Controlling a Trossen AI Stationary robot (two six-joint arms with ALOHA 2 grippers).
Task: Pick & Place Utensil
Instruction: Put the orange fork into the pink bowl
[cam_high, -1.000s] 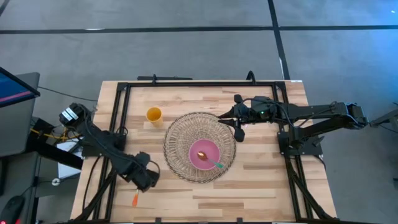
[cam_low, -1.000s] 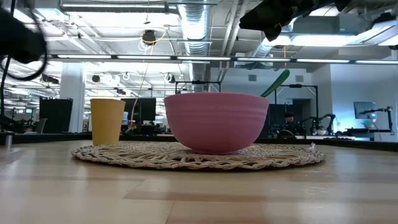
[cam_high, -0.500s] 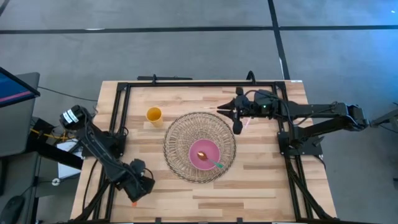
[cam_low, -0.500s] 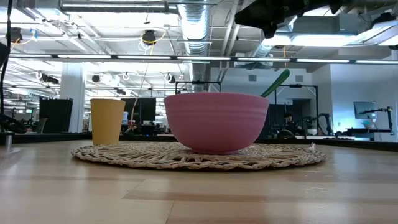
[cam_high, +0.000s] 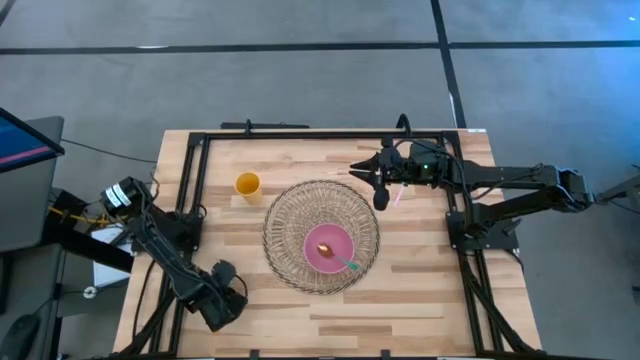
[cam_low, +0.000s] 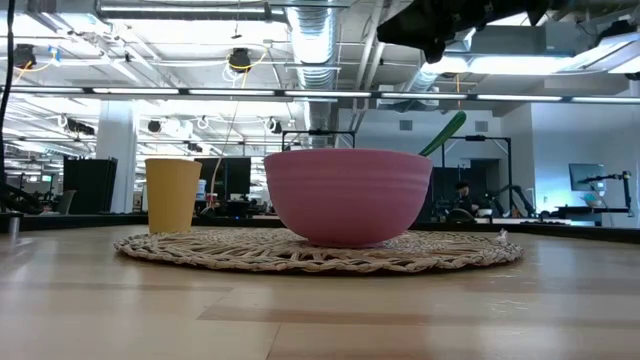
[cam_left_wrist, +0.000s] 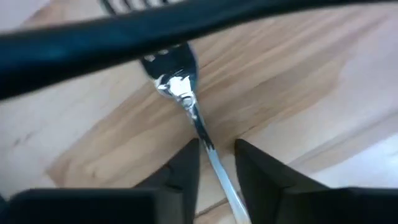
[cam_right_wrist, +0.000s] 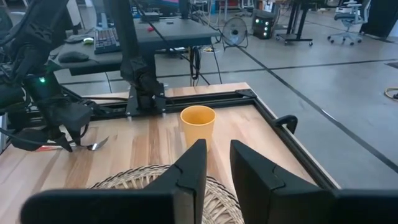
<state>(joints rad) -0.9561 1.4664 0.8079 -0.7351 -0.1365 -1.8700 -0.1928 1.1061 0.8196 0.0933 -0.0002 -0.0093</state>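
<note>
A fork lies flat on the wood near the table's front left corner; its metal head (cam_left_wrist: 169, 73) and thin neck (cam_left_wrist: 200, 124) show in the left wrist view, its handle is hidden. My left gripper (cam_high: 222, 308) (cam_left_wrist: 217, 144) points down over it, open, one finger close on each side of the neck. The fork's head (cam_right_wrist: 94, 146) also shows in the right wrist view. My right gripper (cam_high: 356, 172) (cam_right_wrist: 217, 155) hovers open and nearly level over the far edge of the woven mat (cam_high: 285, 225), with nothing between its fingers.
A pink bowl (cam_high: 328, 247) (cam_low: 347, 195) stands on the mat with a green-handled spoon (cam_high: 346, 263) in it. A yellow cup (cam_high: 247, 184) (cam_right_wrist: 198, 124) stands at the mat's far left. A thin pink utensil (cam_high: 399, 196) lies beside the right arm. A black frame (cam_high: 190, 180) rims the table.
My left gripper has gone toward the table's near edge and down over the fork, whose orange handle it now covers in the high view. My right gripper has swung a little toward the far edge.
</note>
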